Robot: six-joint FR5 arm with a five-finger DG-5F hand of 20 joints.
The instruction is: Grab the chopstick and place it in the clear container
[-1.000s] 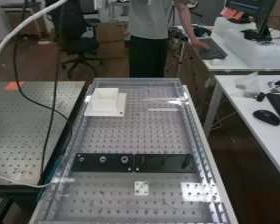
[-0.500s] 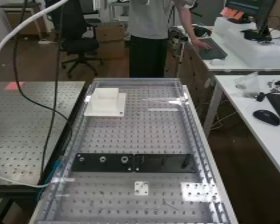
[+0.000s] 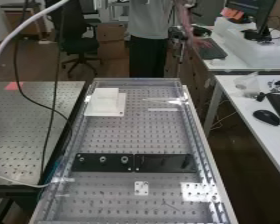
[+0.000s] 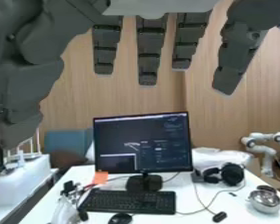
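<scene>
Dark grey fingers of my hand [image 4: 148, 52] hang straight and spread apart in the wrist view, with nothing between them; the hand is open, facing a room with a desk. Toward the far right of the bench, in the high view, a thin pale strip [image 3: 163, 109] lies crosswise beside a faint, see-through shape [image 3: 165, 101]. I cannot tell whether these are the chopstick and the clear container.
A white block on a square plate [image 3: 105, 102] stands at the bench's far left. Black plates [image 3: 165, 163] cross its middle, with a small white plate [image 3: 141, 188] nearer. Clear walls edge the bench. The wrist view has a monitor [image 4: 144, 142] and a metal bowl [image 4: 264, 200].
</scene>
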